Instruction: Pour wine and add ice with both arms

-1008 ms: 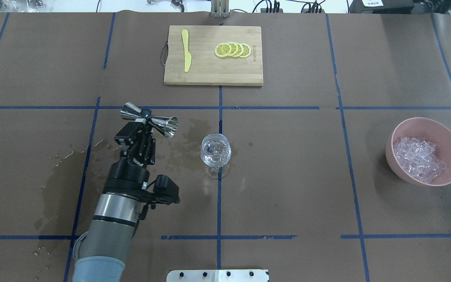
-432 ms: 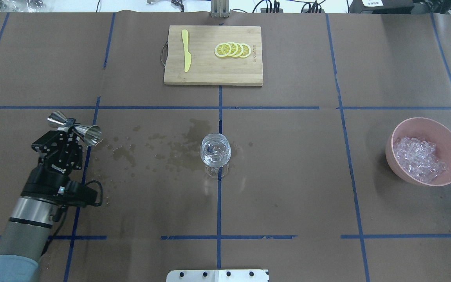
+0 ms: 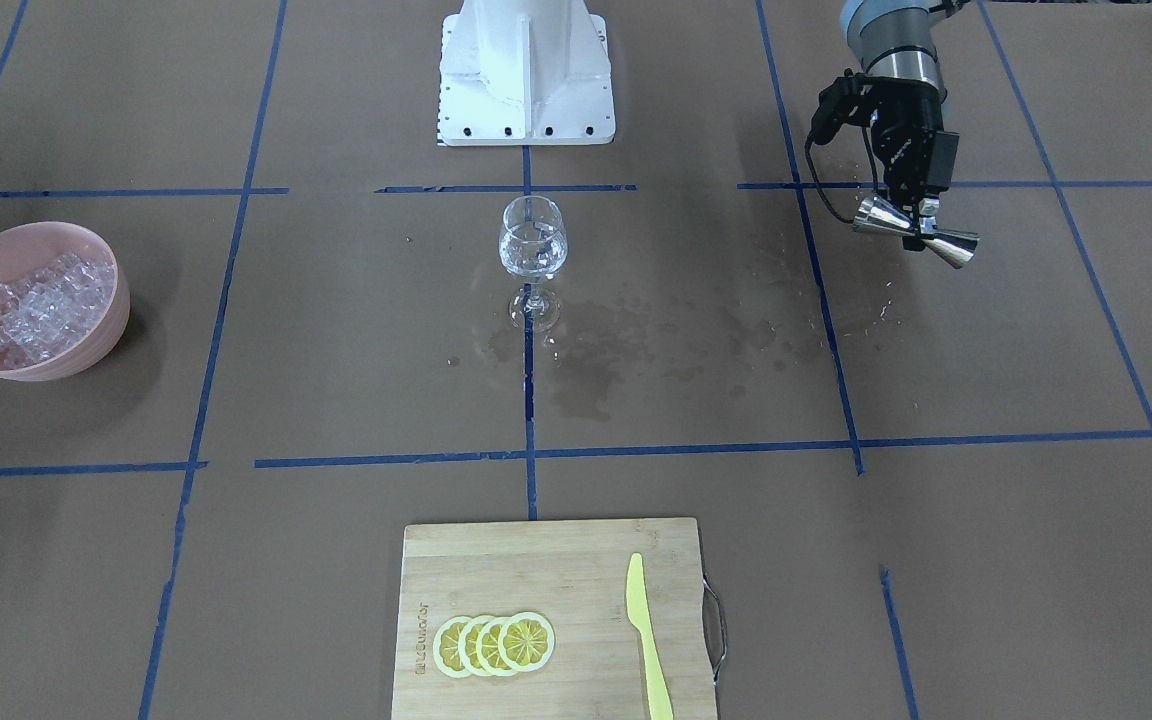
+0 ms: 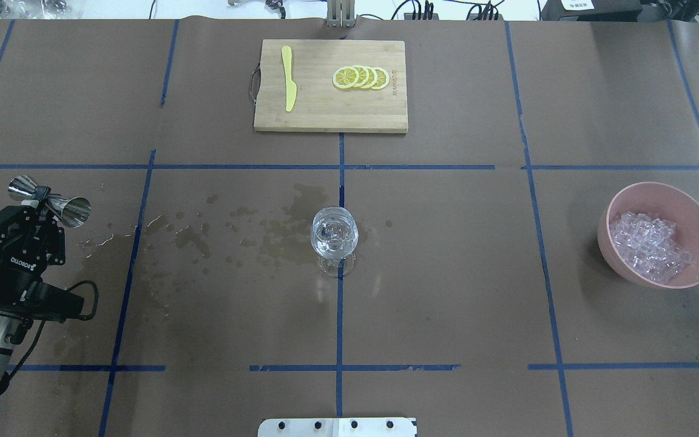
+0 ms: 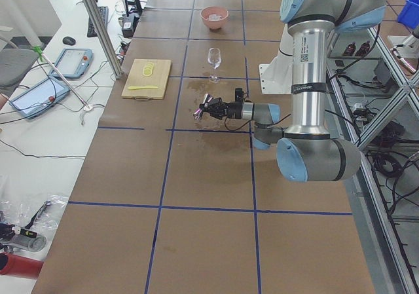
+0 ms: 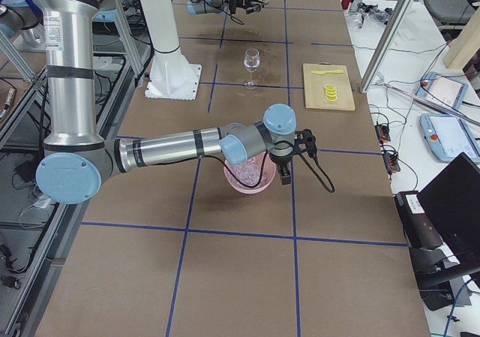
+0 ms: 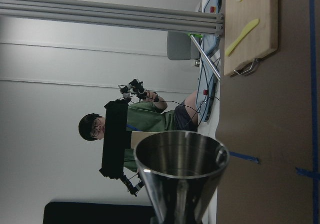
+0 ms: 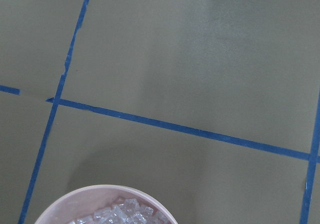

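Your grey-silver right arm (image 6: 172,148) is nearer the round pink bowl (image 4: 692,212), its black gripper (image 6: 286,175) by the rim (open or closed, you cannot tell); the left gripper (image 4: 40,203), clamping a sideways steel jigger (image 4: 75,210), is far from the small clear ice cubes (image 4: 647,246) inside.

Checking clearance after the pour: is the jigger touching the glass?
Apart. The overhead view shows the jigger well left of the glass, with stained table between them.

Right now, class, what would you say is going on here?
The left claw grips a steel jigger, tipped sideways, far out on the robot's left. The wine glass stands in the middle, with wet stains beside it. The right claw hangs by the pink bowl of ice; I cannot tell whether it is open.
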